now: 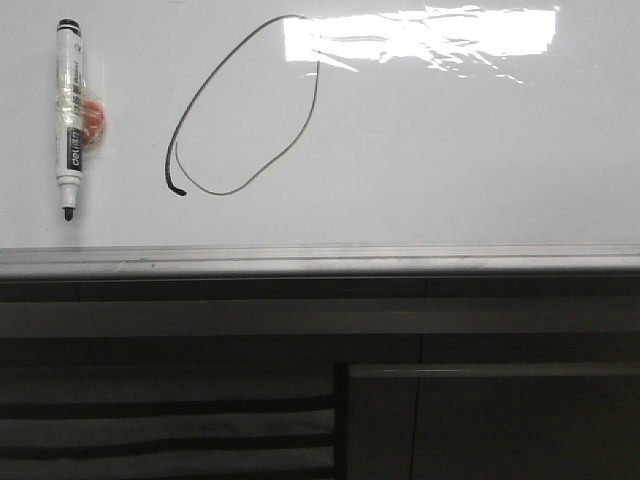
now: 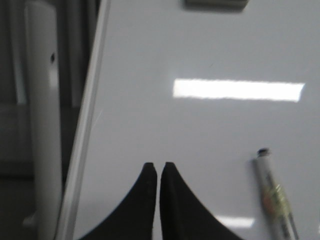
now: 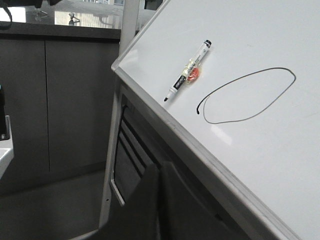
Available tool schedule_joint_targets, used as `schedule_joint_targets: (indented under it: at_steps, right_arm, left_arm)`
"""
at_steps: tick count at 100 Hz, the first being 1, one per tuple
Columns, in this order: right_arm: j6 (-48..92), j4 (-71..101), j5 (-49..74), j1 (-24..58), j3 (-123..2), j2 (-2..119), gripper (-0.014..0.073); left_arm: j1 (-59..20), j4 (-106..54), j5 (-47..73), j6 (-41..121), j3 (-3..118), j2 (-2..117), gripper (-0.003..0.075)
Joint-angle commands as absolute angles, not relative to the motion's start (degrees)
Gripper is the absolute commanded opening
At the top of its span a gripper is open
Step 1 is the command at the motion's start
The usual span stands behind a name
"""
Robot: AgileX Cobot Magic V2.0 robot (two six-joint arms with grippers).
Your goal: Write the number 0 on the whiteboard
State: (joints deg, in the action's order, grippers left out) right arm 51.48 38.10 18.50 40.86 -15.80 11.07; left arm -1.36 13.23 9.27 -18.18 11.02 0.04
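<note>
On the big glossy white whiteboard with the silver edge rail (image 1: 420,200) sits a thin black hand-drawn tilted oval 0 (image 1: 243,105), ends overlapping at a dark blob. Well left lies a white black-tipped marker pen (image 1: 69,118). Left pincer (image 2: 159,167) and right pincer (image 3: 160,172) both look pressed together, holding nothing.

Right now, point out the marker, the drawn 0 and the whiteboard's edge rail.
marker (image 1: 69,115), front view, on its white barrel.
number 0 (image 1: 201,93), front view, on the loop's left stroke.
whiteboard (image 1: 320,259), front view, on the silver edge rail.
</note>
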Motion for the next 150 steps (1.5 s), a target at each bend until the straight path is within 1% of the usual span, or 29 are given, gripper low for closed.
schedule_joint_targets:
  at_steps: [1, 10, 26, 32, 49, 64, 68, 79, 106, 150]
  right_arm:
    - [51.4, 38.4, 15.3, 40.9, -17.3, 11.5, -0.0069]
    - [51.4, 38.4, 15.3, 40.9, -17.3, 11.5, -0.0069]
    - [51.4, 38.4, 15.3, 40.9, -17.3, 11.5, -0.0069]
    - [51.4, 38.4, 15.3, 40.9, -17.3, 11.5, -0.0069]
    - [51.4, 38.4, 15.3, 40.9, -17.3, 11.5, -0.0069]
    - [51.4, 38.4, 15.3, 40.9, -17.3, 11.5, -0.0069]
    - [51.4, 38.4, 15.3, 40.9, -17.3, 11.5, -0.0069]
    - [51.4, 38.4, 15.3, 40.9, -17.3, 11.5, -0.0069]
    - [51.4, 38.4, 15.3, 40.9, -17.3, 11.5, -0.0069]
    - [51.4, 38.4, 15.3, 40.9, -17.3, 11.5, -0.0069]
  left_arm:
    - [1.0, 4.5, 13.1, -10.0, 12.8, 0.6, -0.0020]
    - [2.3, 5.6, 16.9, -10.0, 12.8, 0.6, -0.0020]
    - [2.4, 7.5, 17.1, -10.0, 11.2, 0.6, -0.0020]
    - [2.4, 6.4, 15.2, -10.0, 9.5, 0.6, -0.0020]
    - [2.2, 1.6, 5.3, -10.0, 2.5, -1.0, -0.0020]
    - [1.2, 0.6, 1.9, -9.6, -2.2, -1.8, -0.0020]
    - [0.8, 0.6, 5.3, -9.6, -2.0, -1.8, -0.0020]
    - [0.2, 0.6, 7.8, -8.9, -2.0, -1.8, -0.0020]
    - [-0.7, -3.2, 16.0, 3.9, -2.0, -1.8, -0.0020]
    - [-0.5, -3.1, 15.8, 4.1, -2.0, -1.8, -0.0020]
